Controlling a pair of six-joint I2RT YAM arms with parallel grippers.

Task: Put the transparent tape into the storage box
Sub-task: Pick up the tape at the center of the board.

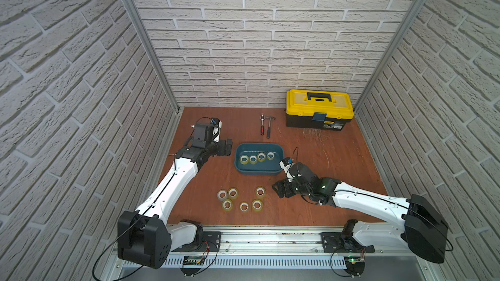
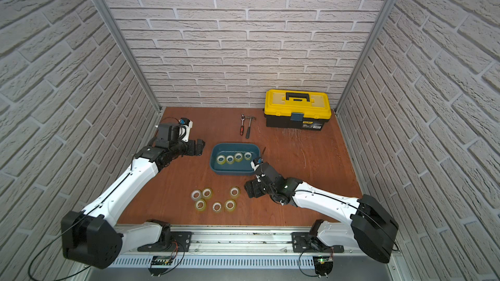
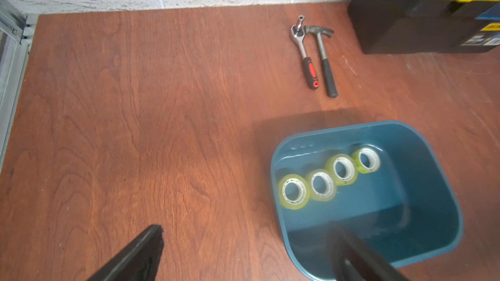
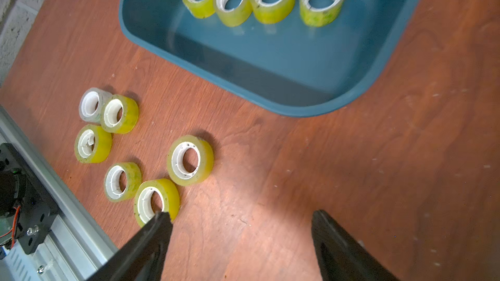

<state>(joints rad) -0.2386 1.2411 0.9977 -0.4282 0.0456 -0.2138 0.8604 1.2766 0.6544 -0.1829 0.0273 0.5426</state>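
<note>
**A:** Since four tape rolls [image 1: 261, 160] already sit in the storage box [image 1: 258, 173], six more lie on the bench [image 1: 338, 158] near it. Both empty: right jaws spread wide, left jaws too, beside the box.

**B:** Take the nearest roll [image 4: 207, 158]: straddle the ring, close square, lift clear of neighbours. Label on toolbox [image 1: 319, 104] unreadable.

Yellow-lidded toolbox [image 1: 319, 101] by the back wall [image 1: 257, 50]; ratchet [image 1: 262, 125] just beside hammer [image 1: 269, 128].

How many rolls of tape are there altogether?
10. Four tape rolls stand in a row inside the storage box; six more lie on the table, nearer the robot's base. None seems hidden.
</note>
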